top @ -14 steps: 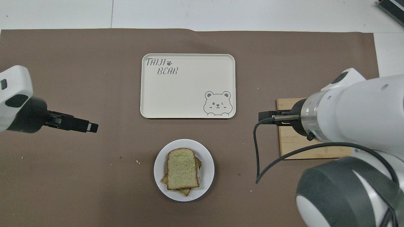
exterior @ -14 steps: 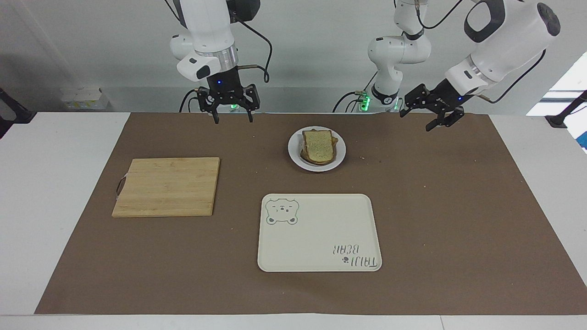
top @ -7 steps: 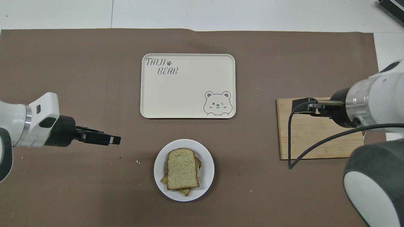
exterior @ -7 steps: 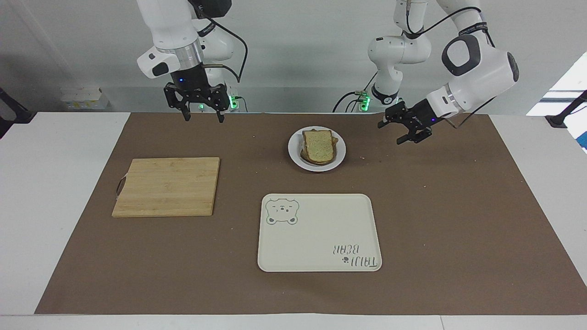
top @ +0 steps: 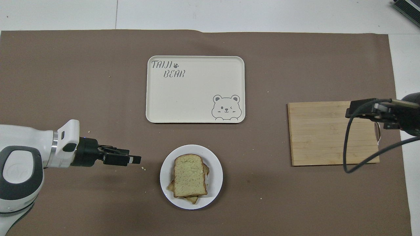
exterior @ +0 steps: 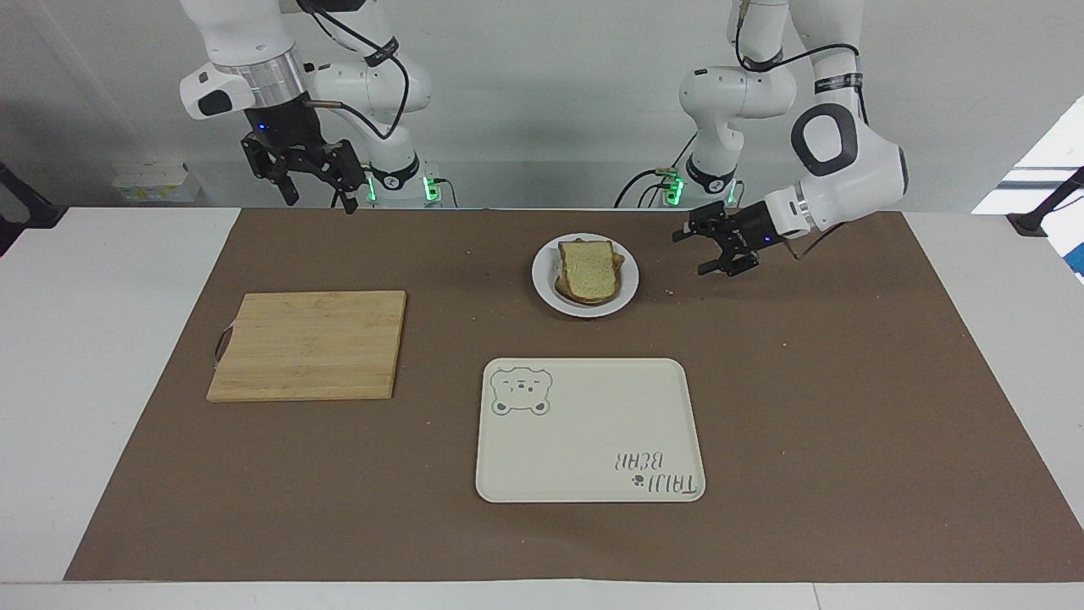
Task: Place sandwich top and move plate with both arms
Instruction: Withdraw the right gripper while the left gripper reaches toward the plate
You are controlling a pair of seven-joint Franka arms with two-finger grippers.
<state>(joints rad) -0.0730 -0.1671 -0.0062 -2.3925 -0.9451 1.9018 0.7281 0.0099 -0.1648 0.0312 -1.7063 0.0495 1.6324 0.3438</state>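
Note:
The small white plate (exterior: pixel 544 285) (top: pixel 215 184) sits on the brown mat, nearer to the robots than the tray. A stack of bread lies on it, and the sandwich top (exterior: pixel 586 269) (top: pixel 190 175), a plain pale slice with a brown crust, lies uppermost. My left gripper (exterior: pixel 693 252) (top: pixel 134 159) is open and empty. It hangs well above the mat beside the plate, toward the left arm's end, a short gap from the rim. My right gripper (exterior: pixel 320 203) is open and empty, raised over the right arm's end of the table.
A wooden cutting board (exterior: pixel 309 345) (top: pixel 331 132) lies toward the right arm's end. A cream rectangular tray with a bear drawing (exterior: pixel 589 429) (top: pixel 195 89) lies farther from the robots than the plate. Crumbs dot the mat near the plate.
My left gripper has come down and moved in toward the plate. My right gripper has swung away from the plate toward the right arm's end. The plate and bread have not moved.

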